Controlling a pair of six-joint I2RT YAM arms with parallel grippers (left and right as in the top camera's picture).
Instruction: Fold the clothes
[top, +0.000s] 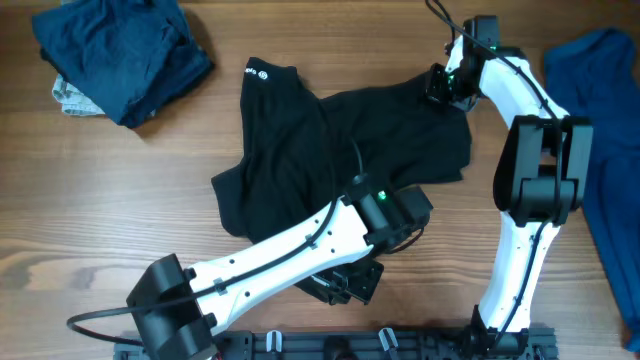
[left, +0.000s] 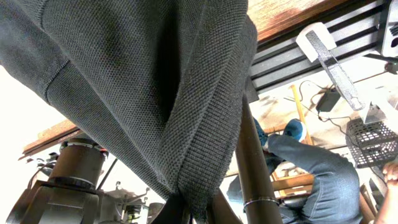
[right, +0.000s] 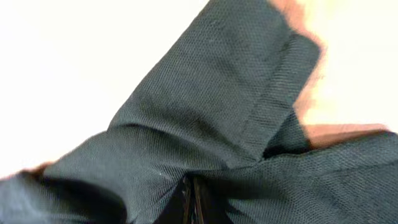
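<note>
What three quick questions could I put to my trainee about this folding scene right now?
1. True or false: the left hand and right hand are both shut on the black garment.
2. In the overhead view, the dark navy pile lies: A top left; B bottom right; C under the black garment.
3. Fill in: the royal blue garment lies on the ___ hand's side.
Key: 1 true; 2 A; 3 right.

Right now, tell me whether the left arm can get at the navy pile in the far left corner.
Probably not yet: the left arm has its fingers shut on the black garment, so reaching the navy pile would drag it along.
</note>
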